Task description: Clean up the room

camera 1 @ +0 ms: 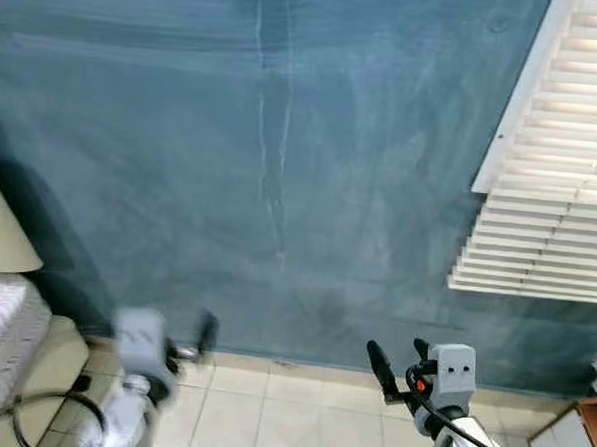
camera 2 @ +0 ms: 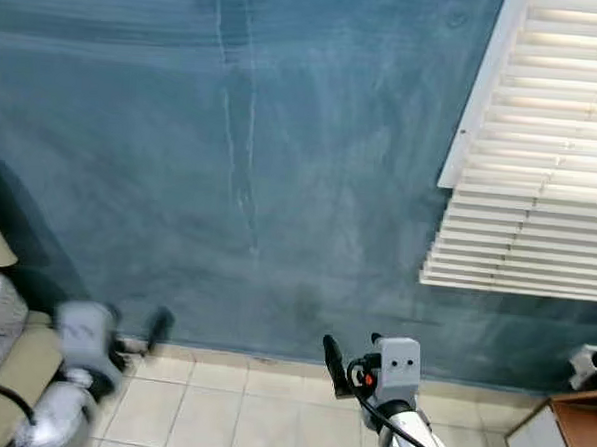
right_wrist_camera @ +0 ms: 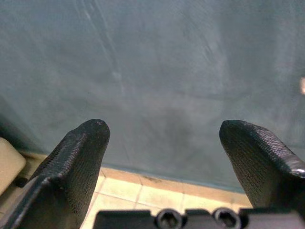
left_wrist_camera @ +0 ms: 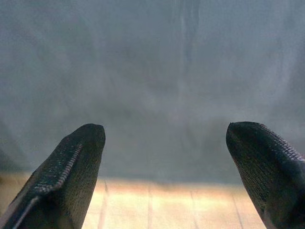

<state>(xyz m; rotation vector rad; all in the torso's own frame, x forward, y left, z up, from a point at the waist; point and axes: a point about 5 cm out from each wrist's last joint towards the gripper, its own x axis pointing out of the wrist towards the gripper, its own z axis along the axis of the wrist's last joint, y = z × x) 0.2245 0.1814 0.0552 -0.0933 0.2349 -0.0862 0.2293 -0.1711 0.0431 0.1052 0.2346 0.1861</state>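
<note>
Left gripper [camera 1: 205, 331] blurred before teal wall [camera 1: 282, 153]

A blue wall [camera 1: 282, 163] blocks the way straight ahead, meeting the tiled floor [camera 1: 269, 412] along a pale skirting line. The floor strip before the wall lies bare between the two grippers. The left gripper [left_wrist_camera: 164, 157] and right gripper [right_wrist_camera: 162, 157] both hang spread apart above the tiles, nothing between their fingers, the wall beyond. On the left, a bed edge [camera 1: 7, 348] and a lampshade [camera 1: 0, 228] crowd the corner, with a black cable [camera 1: 39, 402] looping beside them. On the right, white blinds [camera 1: 562, 167] jut from the wall, and a wooden cabinet [camera 1: 573, 438] closes the floor's right end.
</note>
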